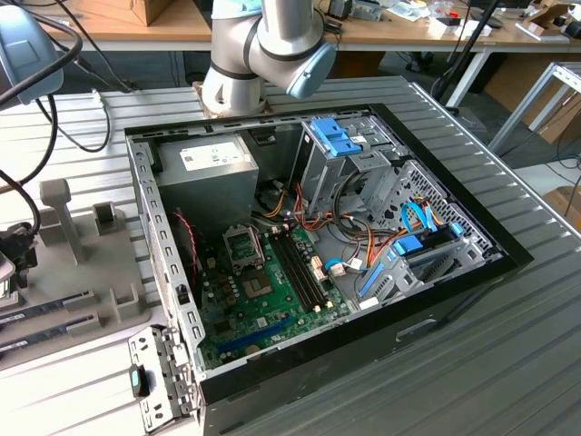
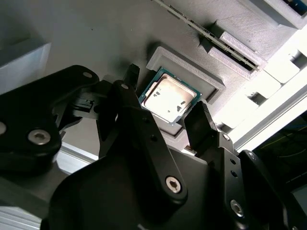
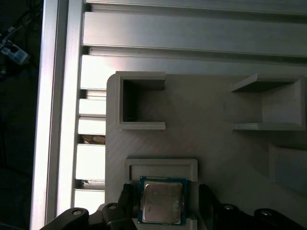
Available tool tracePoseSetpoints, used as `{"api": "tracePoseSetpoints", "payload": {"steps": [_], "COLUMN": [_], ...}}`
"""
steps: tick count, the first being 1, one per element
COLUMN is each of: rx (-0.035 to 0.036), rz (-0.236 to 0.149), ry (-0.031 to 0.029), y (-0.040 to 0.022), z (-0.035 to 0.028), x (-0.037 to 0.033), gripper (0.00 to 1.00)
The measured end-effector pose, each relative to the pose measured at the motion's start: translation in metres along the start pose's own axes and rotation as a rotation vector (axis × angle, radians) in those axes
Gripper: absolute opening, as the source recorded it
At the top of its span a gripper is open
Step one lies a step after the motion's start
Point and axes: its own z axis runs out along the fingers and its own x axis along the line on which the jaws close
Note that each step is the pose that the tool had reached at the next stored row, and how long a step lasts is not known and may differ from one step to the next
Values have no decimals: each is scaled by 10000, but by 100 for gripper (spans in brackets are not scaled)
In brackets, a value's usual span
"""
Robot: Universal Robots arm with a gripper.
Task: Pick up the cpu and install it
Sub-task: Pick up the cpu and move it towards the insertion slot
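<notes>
While the cpu (image 3: 162,201) lay flat in the square recess of the grey holder (image 3: 160,165), my fingers (image 3: 205,201) stood spread, one beside each opposite edge, not yet closed on it.

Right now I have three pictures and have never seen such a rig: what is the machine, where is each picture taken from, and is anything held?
The machine is a robot arm mounted at a slatted metal table. The exterior view comes from a camera off the arm: it shows an open computer case with its green motherboard, and a grey plastic holder at the exterior view's left. Both wrist views come from cameras riding on the arm, looking past its black jaws. There the cpu, a small silver square with a green rim, lies in a pocket of that holder. The jaws stand open on either side of it; nothing is held.
</notes>
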Motion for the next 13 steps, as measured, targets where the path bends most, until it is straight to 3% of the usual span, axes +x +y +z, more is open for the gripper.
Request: {"api": "tracePoseSetpoints", "payload": {"steps": [13], "rx": [0], "rz": [0], "ry": [-1], "y": [2], "z": [-23], "x": [2], "gripper": [65]}}
